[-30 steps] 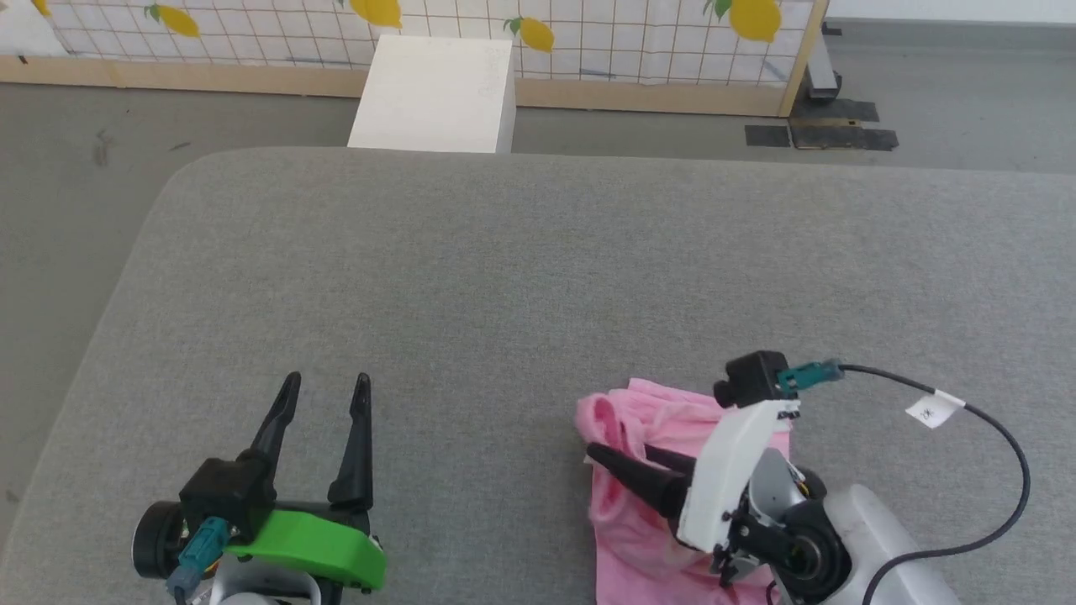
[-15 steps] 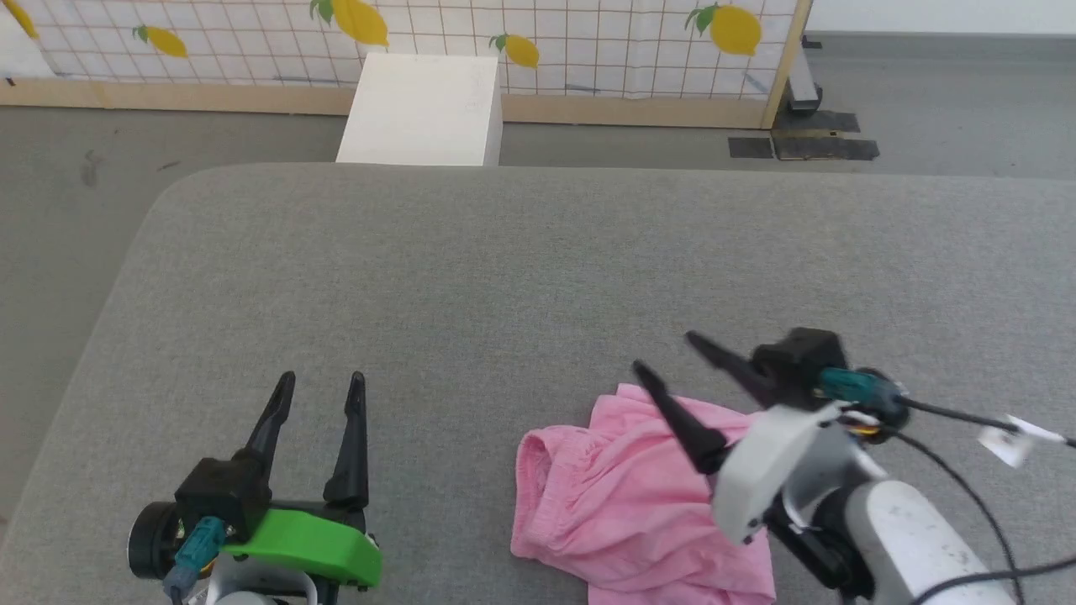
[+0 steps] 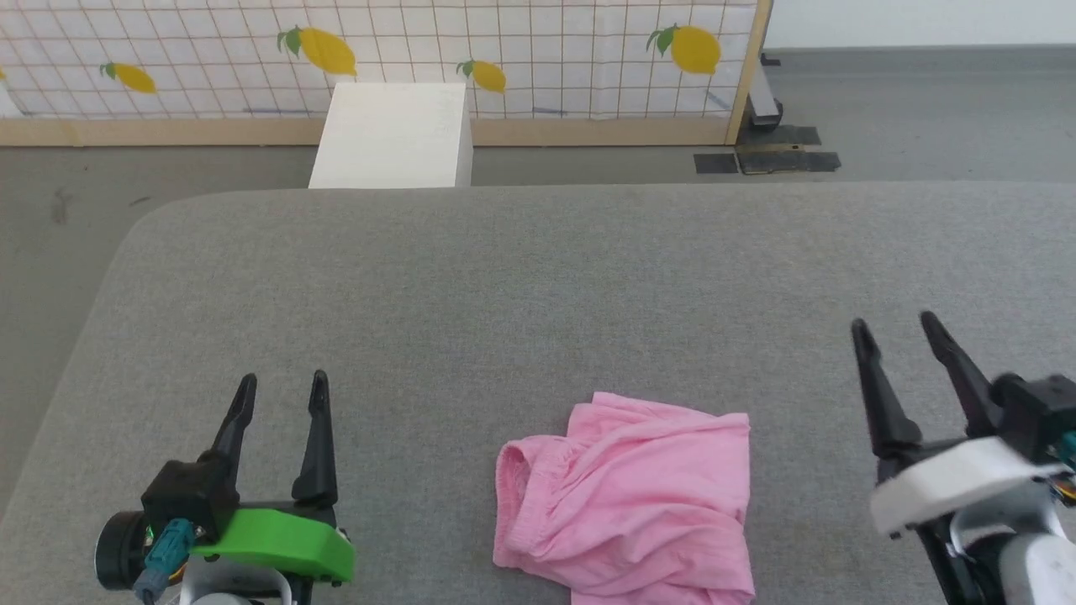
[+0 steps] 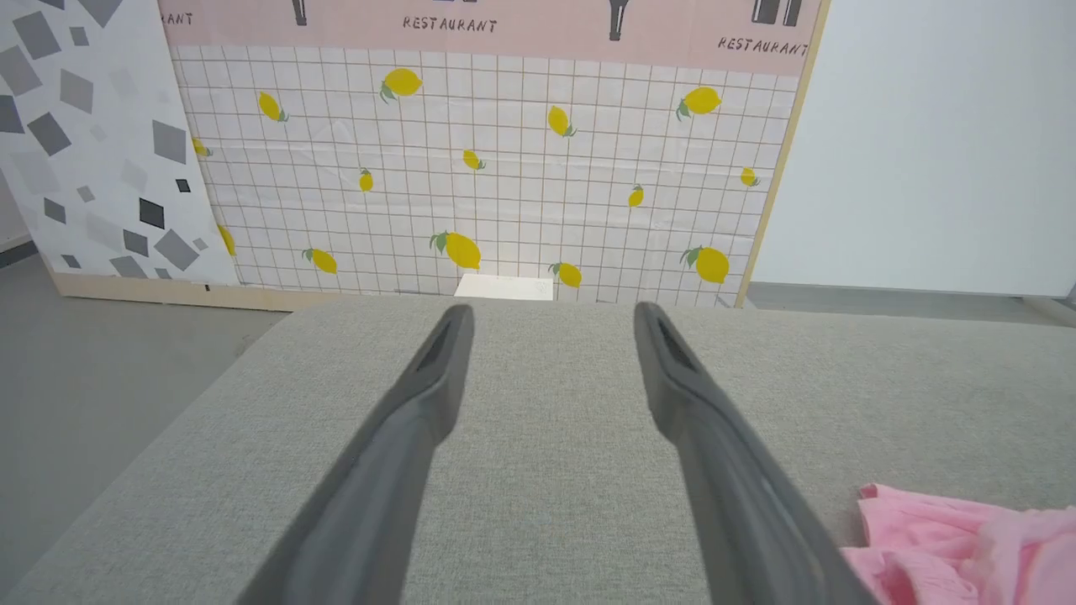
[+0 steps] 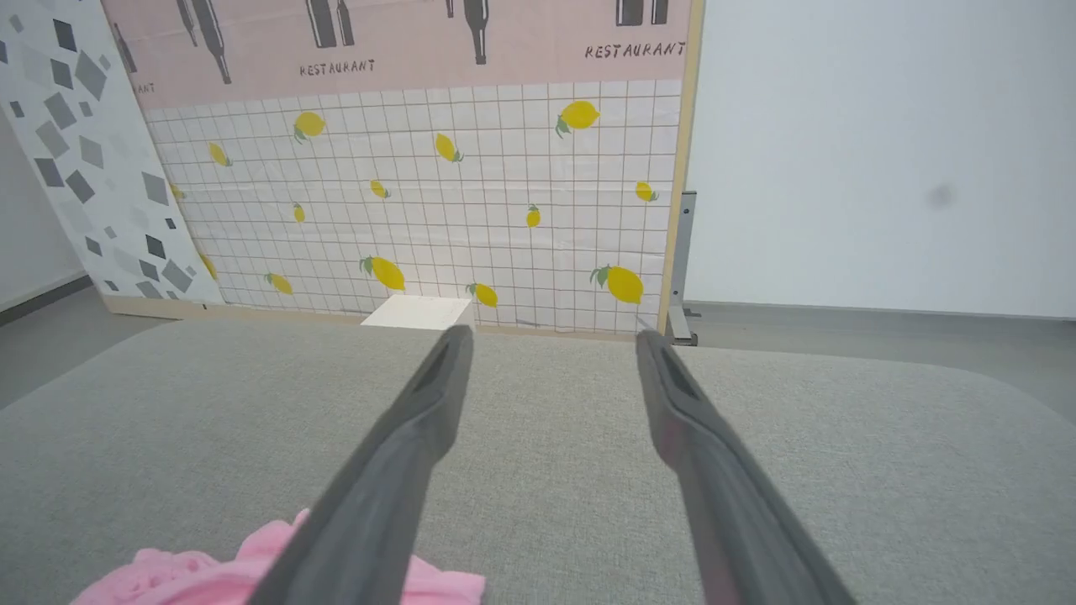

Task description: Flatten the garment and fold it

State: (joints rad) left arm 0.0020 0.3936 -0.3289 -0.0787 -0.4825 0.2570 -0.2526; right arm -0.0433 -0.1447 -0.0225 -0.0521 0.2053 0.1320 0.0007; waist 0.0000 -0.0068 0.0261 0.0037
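the garment (image 3: 626, 496) lies bunched between left gripper (image 3: 283, 376) and right gripper (image 3: 892, 320), both spread, empty; its near edge is cropped.

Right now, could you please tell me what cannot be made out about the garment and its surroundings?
- Pink garment: head view, near edge cut off by the bottom edge; its own folds hide the lower layers.
- Same garment, right wrist view: partly behind a finger of the right gripper and cut by the bottom edge.
- White box: head view, base hidden behind the grey padded surface.
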